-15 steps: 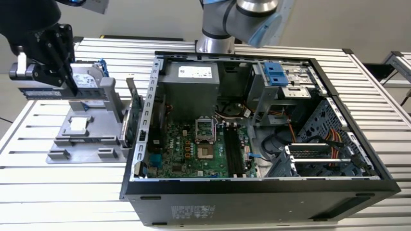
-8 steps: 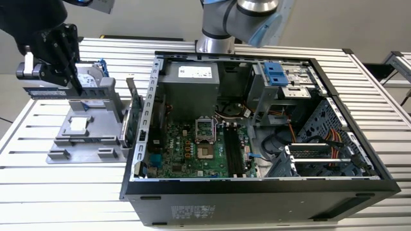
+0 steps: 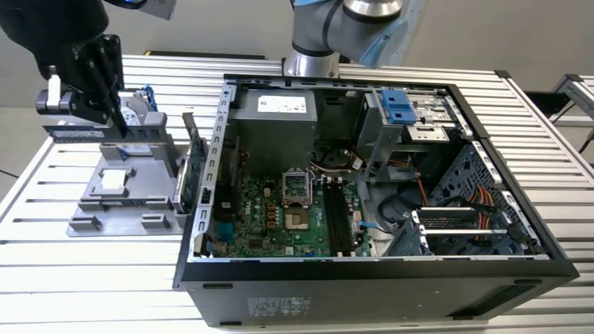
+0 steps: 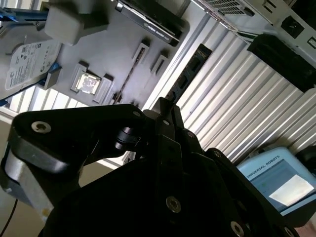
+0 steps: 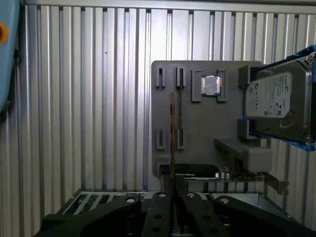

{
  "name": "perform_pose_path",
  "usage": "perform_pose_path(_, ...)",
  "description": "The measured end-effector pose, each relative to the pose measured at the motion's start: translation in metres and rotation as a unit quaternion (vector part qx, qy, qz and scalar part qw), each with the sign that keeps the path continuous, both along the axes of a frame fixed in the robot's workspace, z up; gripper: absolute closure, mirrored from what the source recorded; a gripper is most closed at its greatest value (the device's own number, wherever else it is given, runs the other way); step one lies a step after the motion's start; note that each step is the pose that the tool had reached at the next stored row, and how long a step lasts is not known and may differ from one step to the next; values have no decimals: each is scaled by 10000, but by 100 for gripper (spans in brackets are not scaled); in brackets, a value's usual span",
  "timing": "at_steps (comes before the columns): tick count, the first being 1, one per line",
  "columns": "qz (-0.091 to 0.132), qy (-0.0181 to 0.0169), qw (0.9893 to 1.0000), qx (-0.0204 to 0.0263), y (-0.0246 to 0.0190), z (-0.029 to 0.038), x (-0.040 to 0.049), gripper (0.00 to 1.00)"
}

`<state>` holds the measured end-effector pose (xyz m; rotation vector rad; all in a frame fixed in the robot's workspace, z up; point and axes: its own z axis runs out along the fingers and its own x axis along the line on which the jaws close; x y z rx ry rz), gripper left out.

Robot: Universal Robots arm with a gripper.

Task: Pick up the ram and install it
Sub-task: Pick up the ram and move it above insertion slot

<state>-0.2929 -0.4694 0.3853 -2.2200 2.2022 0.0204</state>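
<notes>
In the exterior view the ram, a slim bluish-green stick, hangs level above the grey holder plate at the exterior view's left. My black gripper is shut on it near its middle. The first wrist view shows the ram edge-on as a thin line running out from between my fingertips over the holder plate. The open computer case lies to the exterior view's right, with the black memory slots on its green motherboard.
On the holder plate sit a silver hard drive in a blue frame, a square processor chip and an upright expansion card. The arm's base stands behind the case. The ribbed metal table surrounds both.
</notes>
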Motion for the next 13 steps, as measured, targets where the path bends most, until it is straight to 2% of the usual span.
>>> perform_pose_path(13, 3, 0, 10000, 0, 5, 0, 115, 100)
